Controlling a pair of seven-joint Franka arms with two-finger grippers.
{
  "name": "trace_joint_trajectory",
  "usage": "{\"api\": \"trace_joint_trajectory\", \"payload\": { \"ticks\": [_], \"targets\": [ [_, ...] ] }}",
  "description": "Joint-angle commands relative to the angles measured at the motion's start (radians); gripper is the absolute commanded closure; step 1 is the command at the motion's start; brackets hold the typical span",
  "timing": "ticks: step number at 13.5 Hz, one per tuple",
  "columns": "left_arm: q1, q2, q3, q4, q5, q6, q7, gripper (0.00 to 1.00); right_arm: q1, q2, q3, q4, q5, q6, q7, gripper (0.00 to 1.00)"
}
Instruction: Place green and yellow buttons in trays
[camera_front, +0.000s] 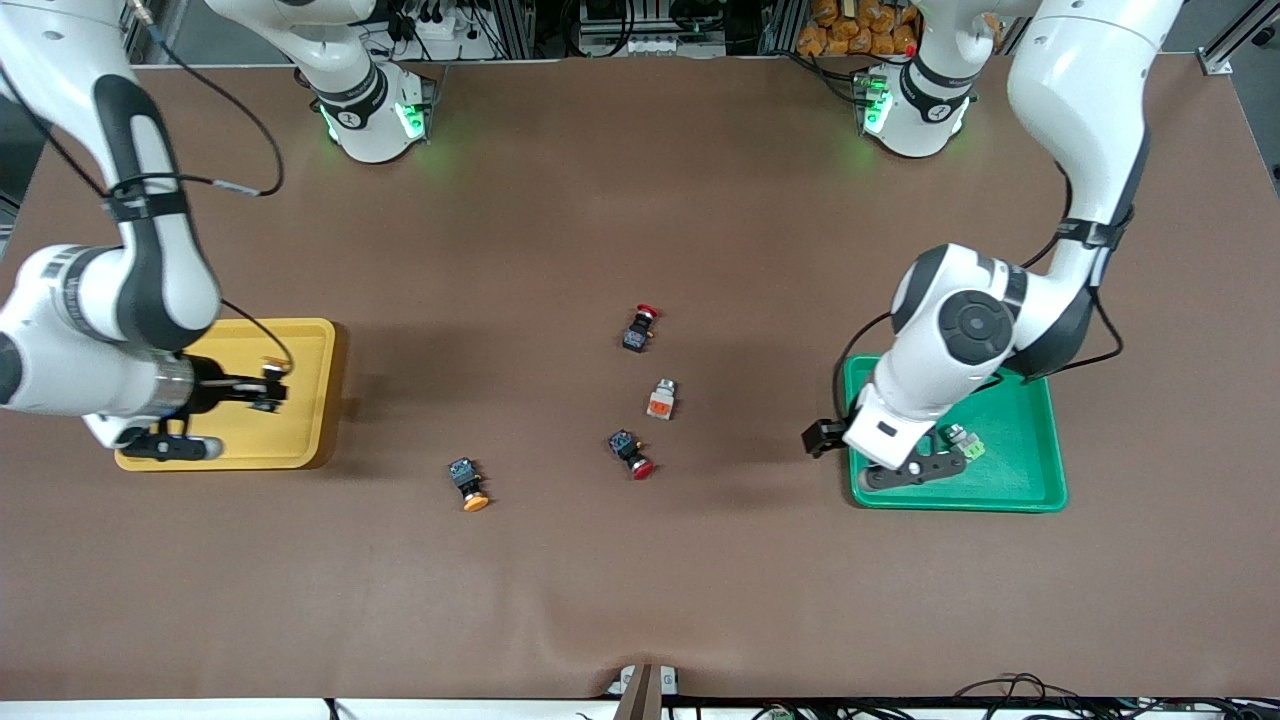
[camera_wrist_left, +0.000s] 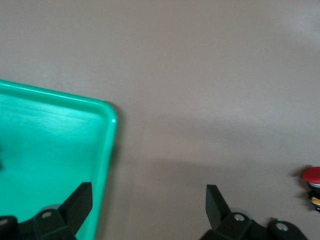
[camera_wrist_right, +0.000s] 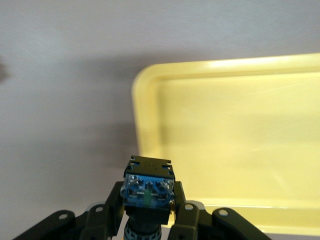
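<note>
My right gripper (camera_front: 268, 390) is over the yellow tray (camera_front: 300, 440), shut on a black-bodied button (camera_wrist_right: 149, 186) whose blue terminal end faces the wrist camera and whose cap is orange-yellow. The tray's corner (camera_wrist_right: 150, 80) shows under it. My left gripper (camera_front: 905, 470) is open and empty over the green tray's (camera_front: 1020, 480) edge toward the table's middle; its fingers (camera_wrist_left: 80, 205) straddle the rim (camera_wrist_left: 107, 150). A silver-bodied green button (camera_front: 965, 443) lies in the green tray. A black button with an orange-yellow cap (camera_front: 468, 484) lies on the table between the trays.
Two black buttons with red caps (camera_front: 640, 328) (camera_front: 631, 453) and a silver-bodied one with an orange face (camera_front: 661, 400) lie mid-table. One red cap shows at the edge of the left wrist view (camera_wrist_left: 312, 175). The brown mat's straight front edge is nearest the camera.
</note>
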Motion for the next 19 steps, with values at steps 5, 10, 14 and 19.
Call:
{"api": "trace_joint_trajectory", "payload": {
  "ticks": [5,10,14,19],
  "targets": [
    [-0.077,0.061,0.002,0.054,0.026,-0.023,-0.012,0.0,-0.09,0.097,0.025,0.136,-0.014,-0.02,-0.329,0.0],
    [-0.146,0.104,0.003,0.094,0.025,-0.022,-0.03,0.0,0.06,0.111,0.032,0.204,-0.013,-0.016,-0.366,0.0],
    [-0.195,0.149,0.009,0.124,0.027,-0.017,-0.03,0.0,0.162,0.167,0.032,0.248,-0.011,0.003,-0.403,0.0],
    [-0.25,0.175,0.012,0.131,0.027,0.006,-0.029,0.0,0.249,0.275,0.032,0.298,-0.009,0.144,-0.337,0.0]
  ]
}}
